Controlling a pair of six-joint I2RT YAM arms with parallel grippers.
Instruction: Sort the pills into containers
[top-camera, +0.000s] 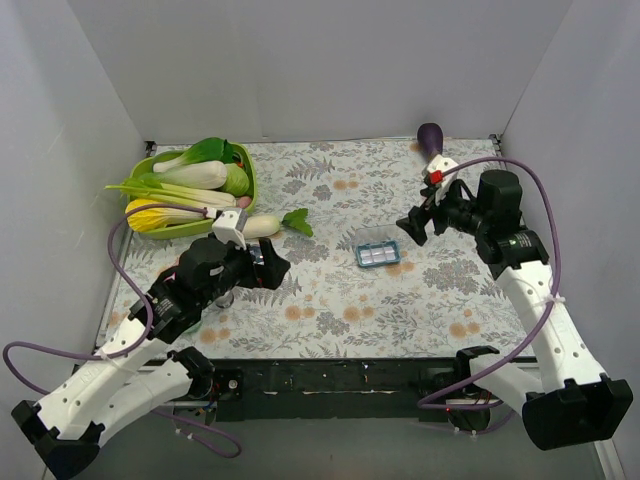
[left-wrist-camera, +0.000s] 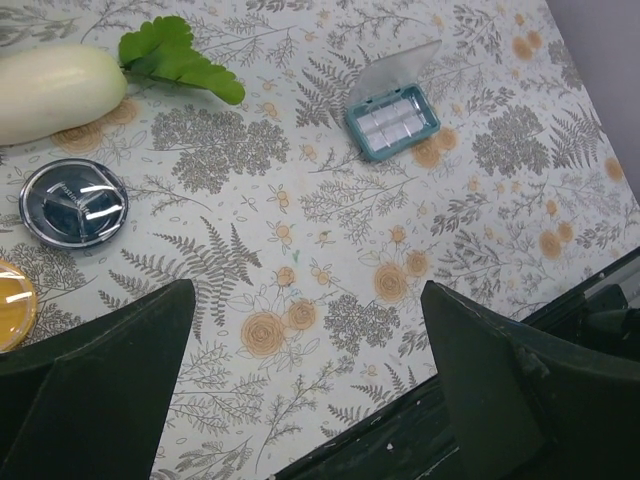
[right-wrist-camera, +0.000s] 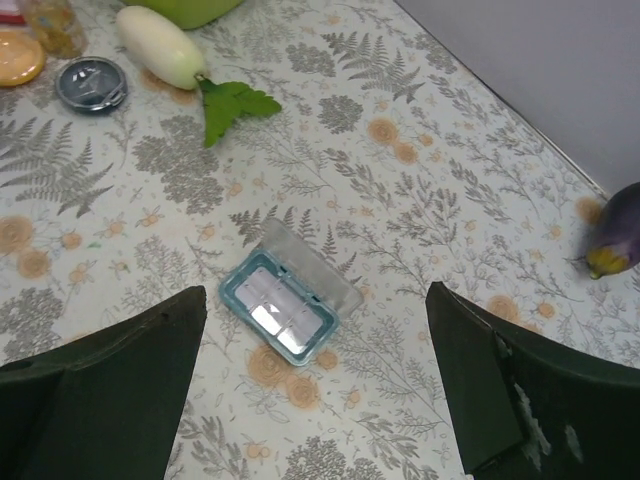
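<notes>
Blue-rimmed clear plastic makes up the small rectangular tray (right-wrist-camera: 278, 308). It lies right of centre on the table, with its see-through lid (right-wrist-camera: 312, 268) hinged open toward the far side. The inside is split into little square compartments; whether pills lie in them cannot be told. Well to its left sit a glossy blue-grey round dish (left-wrist-camera: 73, 202) and an orange dish (left-wrist-camera: 12, 303), both hidden under the left arm in the overhead view. Beyond them lie a smooth white radish (left-wrist-camera: 50, 90) with a frilled green leaf (left-wrist-camera: 180, 55) and the green basket (right-wrist-camera: 190, 8). A purple eggplant (top-camera: 431, 137) rests far right. The floral tablecloth (top-camera: 330, 300) looks matte. The left gripper (left-wrist-camera: 308, 290) hovers beside the dishes and the right gripper (right-wrist-camera: 318, 292) near the tray, each with fingers spread wide and empty.
</notes>
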